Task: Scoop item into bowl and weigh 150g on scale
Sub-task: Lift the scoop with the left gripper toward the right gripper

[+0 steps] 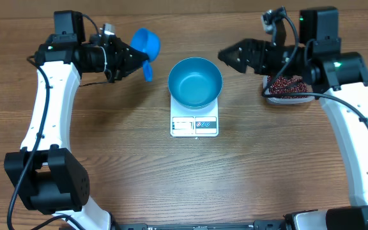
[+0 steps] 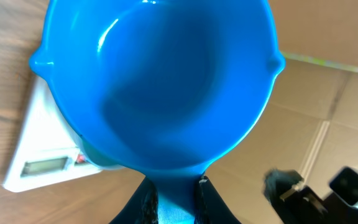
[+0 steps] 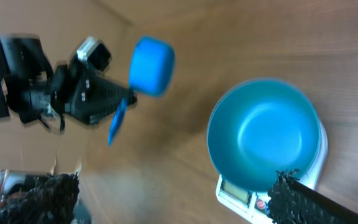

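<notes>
— While the right arm [image 1: 340,69] covers part of the clear tub [image 1: 299,99], what shows of the beans [image 1: 289,85]?
— Only a red-brown patch. The right gripper [image 1: 224,56] hangs beside the bowl [image 1: 195,82], its 2 fingers spread wide, holding nothing.
— And the left?
— The left gripper [image 1: 140,64] points toward the bowl, pinched on the scoop [image 1: 147,42] handle, cup raised. The bowl sits on the scale [image 1: 194,125]. The beans lie well apart from those fingers.
</notes>
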